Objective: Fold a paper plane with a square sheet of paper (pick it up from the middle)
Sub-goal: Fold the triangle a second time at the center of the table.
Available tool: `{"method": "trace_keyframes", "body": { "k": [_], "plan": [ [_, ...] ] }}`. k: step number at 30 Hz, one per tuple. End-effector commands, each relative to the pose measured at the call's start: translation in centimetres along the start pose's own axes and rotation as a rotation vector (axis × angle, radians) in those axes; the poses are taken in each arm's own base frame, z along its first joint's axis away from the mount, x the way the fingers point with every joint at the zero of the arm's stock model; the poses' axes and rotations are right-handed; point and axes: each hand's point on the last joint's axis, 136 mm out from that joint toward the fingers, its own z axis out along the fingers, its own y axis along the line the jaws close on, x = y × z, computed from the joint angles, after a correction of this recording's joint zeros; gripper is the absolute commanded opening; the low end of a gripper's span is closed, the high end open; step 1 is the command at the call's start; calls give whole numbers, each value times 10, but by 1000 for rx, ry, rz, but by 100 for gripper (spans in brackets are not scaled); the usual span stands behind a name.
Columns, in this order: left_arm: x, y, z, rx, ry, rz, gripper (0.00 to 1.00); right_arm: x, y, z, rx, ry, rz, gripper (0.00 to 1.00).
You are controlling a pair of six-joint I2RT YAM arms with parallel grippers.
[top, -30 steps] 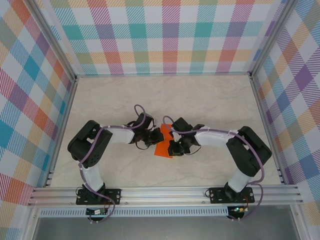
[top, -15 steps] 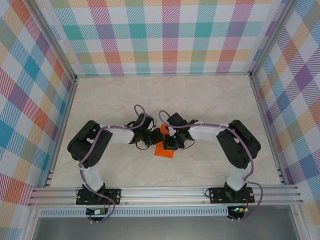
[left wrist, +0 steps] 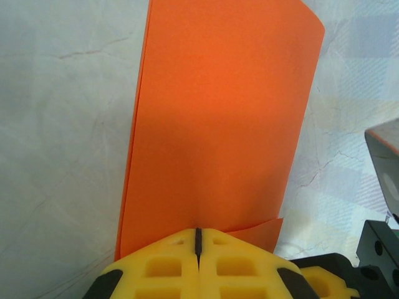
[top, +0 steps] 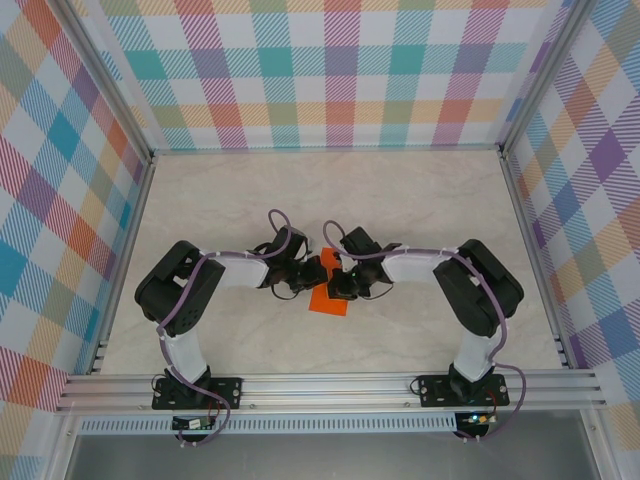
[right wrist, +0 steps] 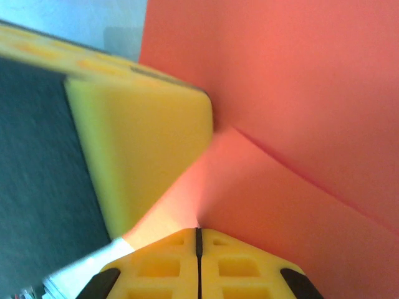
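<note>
- The pale marbled table [top: 420, 200] filled the floor of the cell, and we saw plaid walls [top: 340, 70] around it on three sides.
- An aluminium rail [top: 330, 385] ran along the near edge, with both arm bases bolted to it.
- The left arm [top: 175, 290] and the right arm [top: 480, 290] each bent inward, so that their wrists met near the middle of the table, slightly toward the near side.
- The square sheet of paper [top: 326, 298] lay between the two wrists, bright orange and partly covered by them in the top view.
- In the left wrist view we saw the paper [left wrist: 218, 124] folded over. It stretched away from the fingers as a tall band, with doubled layers along its left edge and a small corner sticking out low on the right.
- In the right wrist view the paper [right wrist: 299, 93] showed a sharp crease running slantwise across it.
- The left gripper [left wrist: 198, 240] had its yellow jaws pressed together, pinching the near edge of the paper. From above we placed it [top: 310, 272] over the left part of the sheet.
- The right gripper [right wrist: 198, 237] was likewise shut, sliding over the paper, and from above it sat [top: 340, 282] over the sheet.
- A yellow finger [right wrist: 143, 143] of the other tool lay against the paper just beside the right gripper.
</note>
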Motion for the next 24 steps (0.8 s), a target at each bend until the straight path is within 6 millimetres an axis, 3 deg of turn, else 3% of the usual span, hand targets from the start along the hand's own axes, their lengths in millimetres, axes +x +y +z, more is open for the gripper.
{"method": "trace_keyframes", "body": {
  "k": [1, 7, 11, 20, 24],
  "plan": [
    [48, 103, 3, -375, 103, -113, 4, 36, -18, -3, 19, 91, 22, 7],
    [48, 105, 3, -387, 101, -117, 4, 61, -27, -13, 26, 132, 38, 7],
    [49, 105, 3, -385, 103, -117, 4, 66, -30, -18, 43, 130, 37, 7],
    [47, 102, 4, -373, 103, -112, 4, 31, 5, -34, -5, 49, -36, 8],
    [48, 102, 4, -371, 105, -112, 4, 17, 17, -30, -21, 44, -57, 8]
  ]
}}
